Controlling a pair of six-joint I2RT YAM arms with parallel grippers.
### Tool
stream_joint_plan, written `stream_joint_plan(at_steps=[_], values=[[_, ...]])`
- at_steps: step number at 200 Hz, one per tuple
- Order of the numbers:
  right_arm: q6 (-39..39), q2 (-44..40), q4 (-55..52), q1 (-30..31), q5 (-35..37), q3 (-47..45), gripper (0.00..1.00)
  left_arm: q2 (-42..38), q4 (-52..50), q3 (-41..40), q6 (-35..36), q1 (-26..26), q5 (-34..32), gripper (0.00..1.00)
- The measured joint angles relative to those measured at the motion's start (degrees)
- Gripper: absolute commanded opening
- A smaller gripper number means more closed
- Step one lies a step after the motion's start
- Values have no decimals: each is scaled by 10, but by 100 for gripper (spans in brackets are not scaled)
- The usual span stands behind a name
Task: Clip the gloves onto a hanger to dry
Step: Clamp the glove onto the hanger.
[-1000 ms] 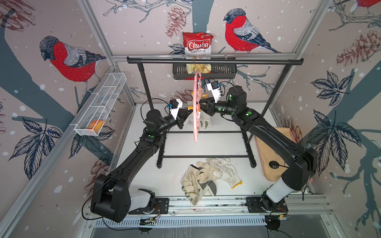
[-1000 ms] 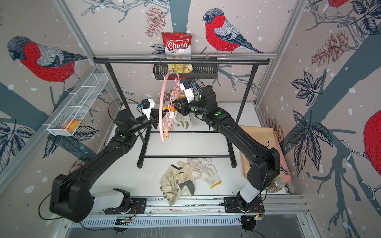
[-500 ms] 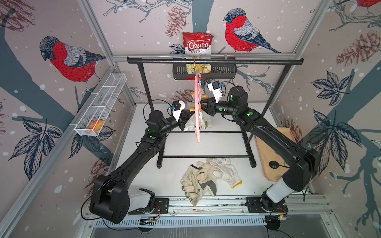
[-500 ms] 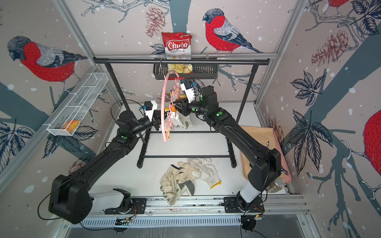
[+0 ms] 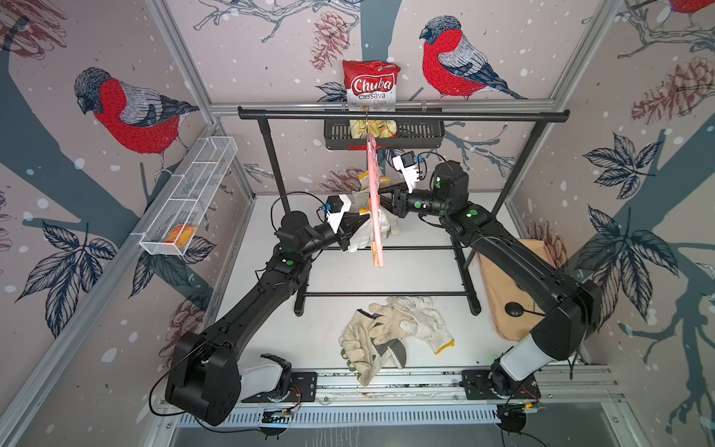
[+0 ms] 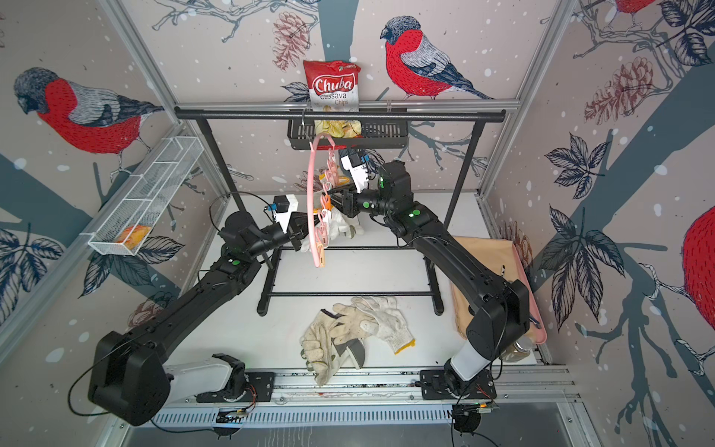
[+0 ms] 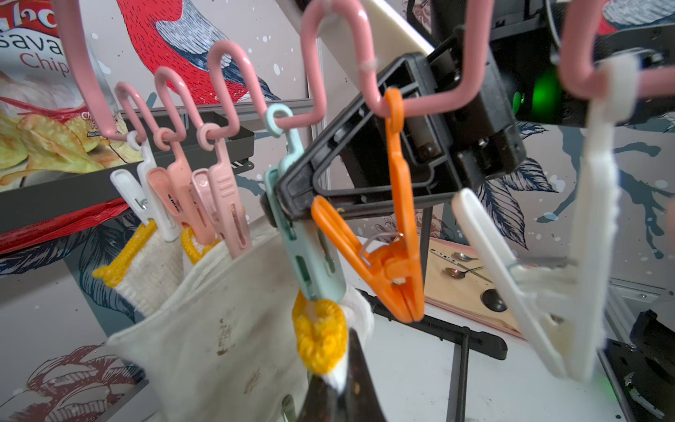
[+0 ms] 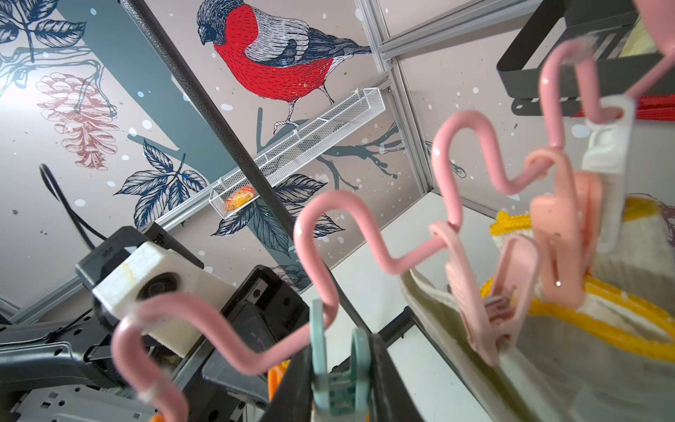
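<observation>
Hanger [image 5: 374,201] [image 6: 311,185]: pink plastic arch, edge-on in both top views, hung from the black rack rod [image 5: 402,115]. It hangs directly between the two grippers. Its lower rail [image 7: 321,73] is a wavy pink bar with pins hanging from the dips.

Right gripper [image 5: 389,201] [image 8: 339,365]: jaws narrow, pinched on the upper handle end of the teal clothespin [image 7: 310,255]. The black fingers [image 7: 292,190] press it from both sides.

Left gripper [image 5: 358,226] [image 7: 338,380]: closed on a knit glove [image 7: 321,339], directly below the teal pin. The glove is off-white with a bunched yellow cuff edge. The cuff touches the pin's mouth; cannot tell whether the pin bites it.

Beside the right gripper's tips, on one side:
- orange clothespin [image 7: 394,263], closed, empty
- white clothespin [image 7: 540,292], empty

On the other side:
- pale pink pin [image 7: 226,212] on a canvas glove [image 7: 219,329], off-white with brown specks
- a darker pink pin [image 7: 179,204] and a white pin [image 7: 138,201] on another yellow-cuffed knit glove [image 7: 146,270]

Loose gloves [image 5: 390,333] [image 6: 356,329]: a heap on the white table, well apart from both grippers, towards the arm bases. One knit with a yellow cuff, one canvas with a dark cuff, both soiled.
</observation>
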Motion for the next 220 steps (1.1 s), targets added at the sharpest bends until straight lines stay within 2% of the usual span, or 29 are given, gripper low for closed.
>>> stream_joint_plan(at_steps=[100,178,220], values=[[16,-6,-3,-8,-25,-7,23,2,87,-22,-49,0,18,0],[20,-11,2,-13,-30,-15,23,13,80,-28,-28,2,-1,0],[29,-11,5,-13,-39,-15,23,12,30,-13,5,2,-7,0]])
